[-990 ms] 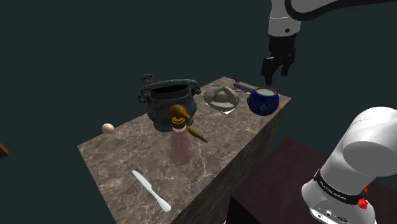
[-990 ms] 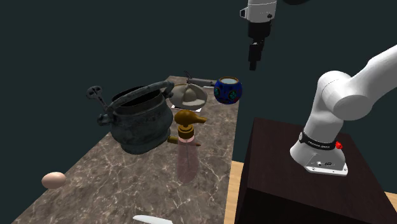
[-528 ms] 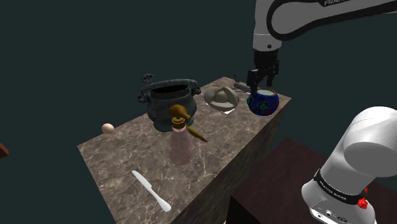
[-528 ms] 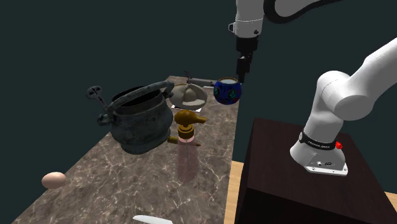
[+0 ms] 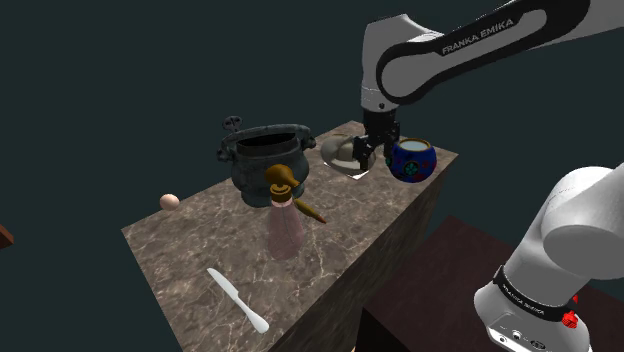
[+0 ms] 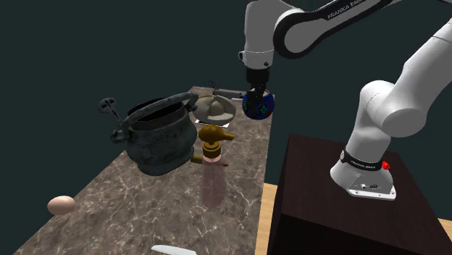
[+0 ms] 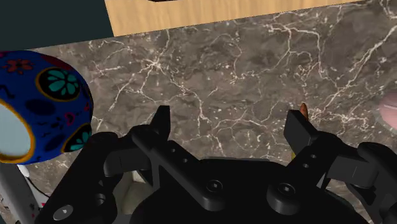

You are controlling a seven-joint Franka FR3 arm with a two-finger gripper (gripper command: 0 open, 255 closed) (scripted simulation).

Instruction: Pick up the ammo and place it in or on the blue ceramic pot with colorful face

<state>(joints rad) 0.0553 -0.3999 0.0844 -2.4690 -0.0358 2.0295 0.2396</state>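
Tool wide open, empty, above marble top beside blue pot

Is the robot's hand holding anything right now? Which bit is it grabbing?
Nothing is held. The gripper is open beside the blue pot, with only the marble tabletop between its two fingers.

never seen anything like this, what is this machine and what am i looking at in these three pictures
It is a white robot arm on a box stand, ending in a black two-finger tool. Two pictures look at the marble table from outside; the third looks along the tool itself. On the table: a dark cauldron, a hat, a blue pot, a pink pump bottle, a knife and an egg. The tool is open beside the blue pot and holds nothing.
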